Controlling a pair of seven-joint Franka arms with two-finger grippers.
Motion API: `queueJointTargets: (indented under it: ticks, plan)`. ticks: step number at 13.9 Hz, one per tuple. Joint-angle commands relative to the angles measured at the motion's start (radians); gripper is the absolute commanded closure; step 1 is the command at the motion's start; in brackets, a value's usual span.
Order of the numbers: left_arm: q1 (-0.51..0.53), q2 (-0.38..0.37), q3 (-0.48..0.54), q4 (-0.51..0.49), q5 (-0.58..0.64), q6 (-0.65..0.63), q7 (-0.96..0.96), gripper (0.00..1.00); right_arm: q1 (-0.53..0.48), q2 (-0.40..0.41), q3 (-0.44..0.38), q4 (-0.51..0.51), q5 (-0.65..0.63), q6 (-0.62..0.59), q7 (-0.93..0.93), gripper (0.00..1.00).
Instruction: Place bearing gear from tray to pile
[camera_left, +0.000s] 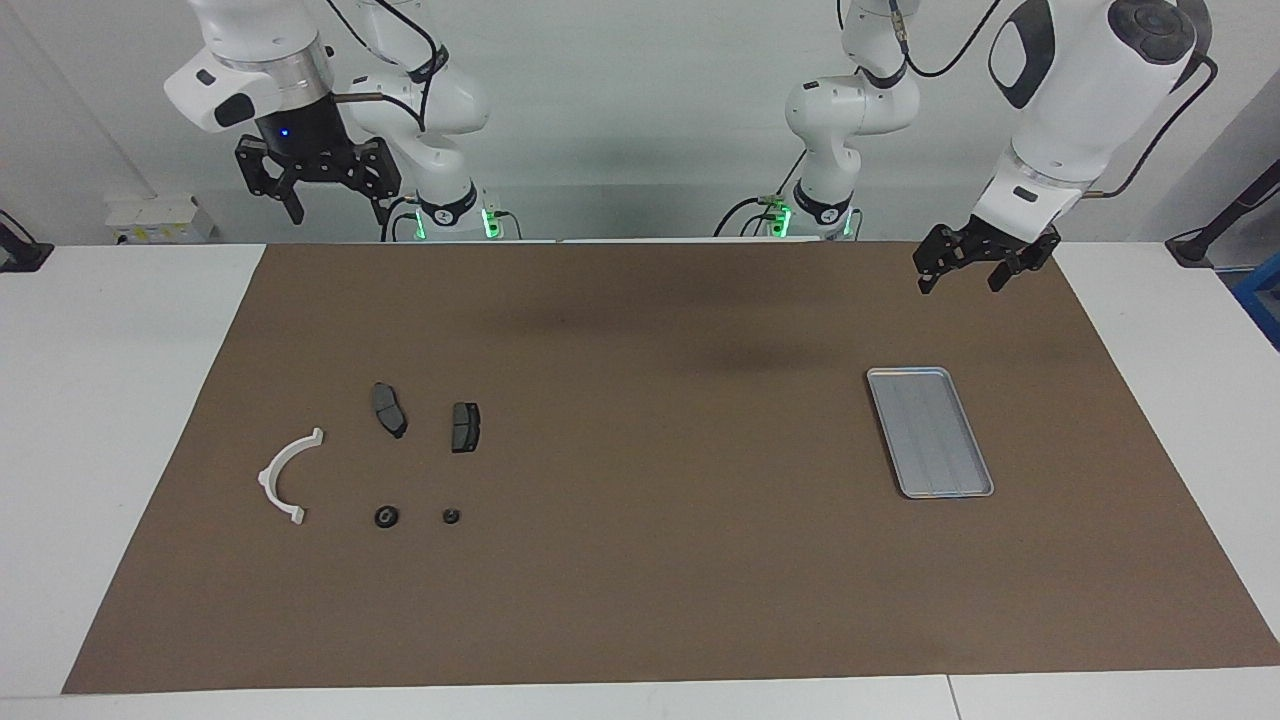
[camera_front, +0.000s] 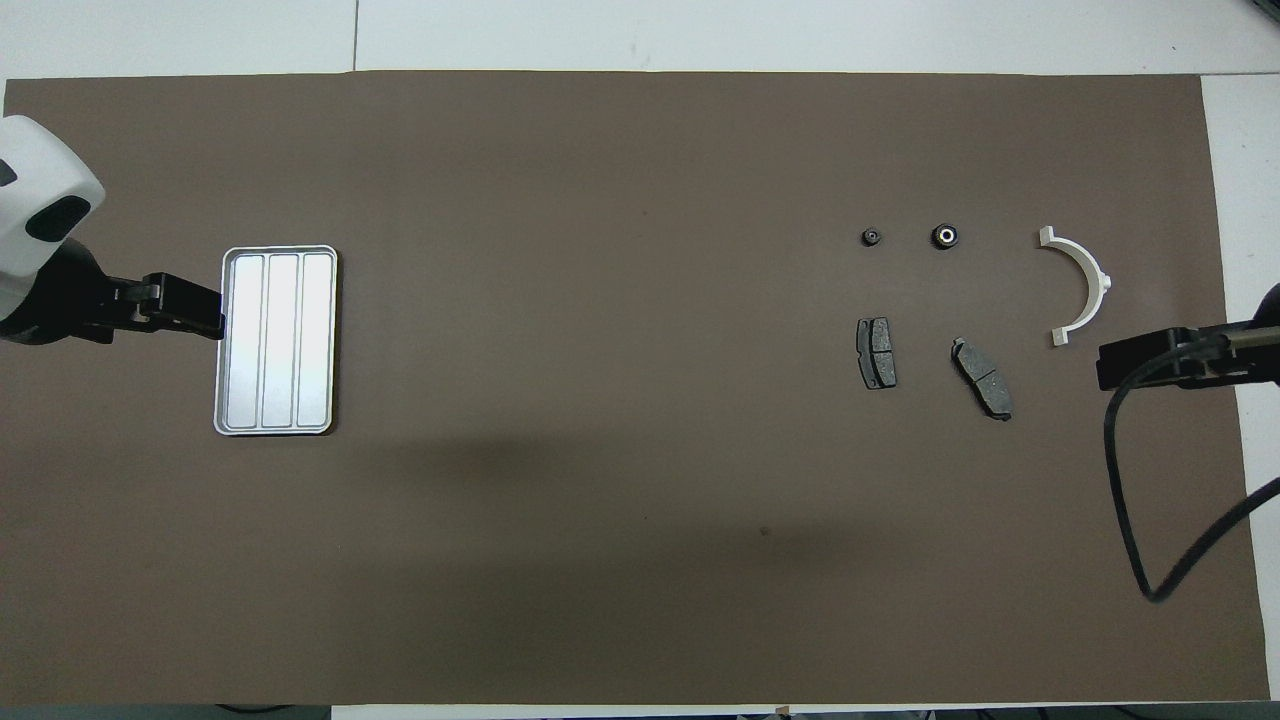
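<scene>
The silver ridged tray (camera_left: 930, 432) lies empty toward the left arm's end of the table; it also shows in the overhead view (camera_front: 277, 340). The pile lies toward the right arm's end: a white semicircular bracket (camera_left: 285, 478), two dark brake pads (camera_left: 389, 410) (camera_left: 465, 426), and two small black round parts, the larger (camera_left: 386, 516) and the smaller (camera_left: 451, 516), farther from the robots than the pads. I cannot tell which round part is the bearing gear. My right gripper (camera_left: 340, 212) is open, empty, high near its base. My left gripper (camera_left: 958, 286) is open, empty, raised beside the tray.
A brown mat (camera_left: 660, 560) covers the white table. In the overhead view the bracket (camera_front: 1082, 285), the pads (camera_front: 982, 377) (camera_front: 876, 352) and the round parts (camera_front: 944, 236) (camera_front: 871, 237) lie apart from each other. The right gripper's cable (camera_front: 1125, 500) hangs over the mat's edge.
</scene>
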Motion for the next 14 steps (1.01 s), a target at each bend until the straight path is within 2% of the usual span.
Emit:
queueJointTargets:
  ticks: [1, 5, 14]
  plan:
    - [0.006, -0.015, -0.003, -0.016, 0.018, 0.014, 0.000, 0.00, 0.002, -0.007, -0.009, -0.044, 0.019, 0.050, -0.005, 0.00]
    - [0.006, -0.015, -0.003, -0.016, 0.018, 0.014, 0.000, 0.00, -0.006, 0.028, -0.008, -0.052, 0.016, 0.105, 0.000, 0.00]
    - [0.006, -0.015, -0.003, -0.016, 0.018, 0.014, 0.002, 0.00, 0.002, 0.030, -0.002, -0.048, 0.016, 0.095, 0.001, 0.00]
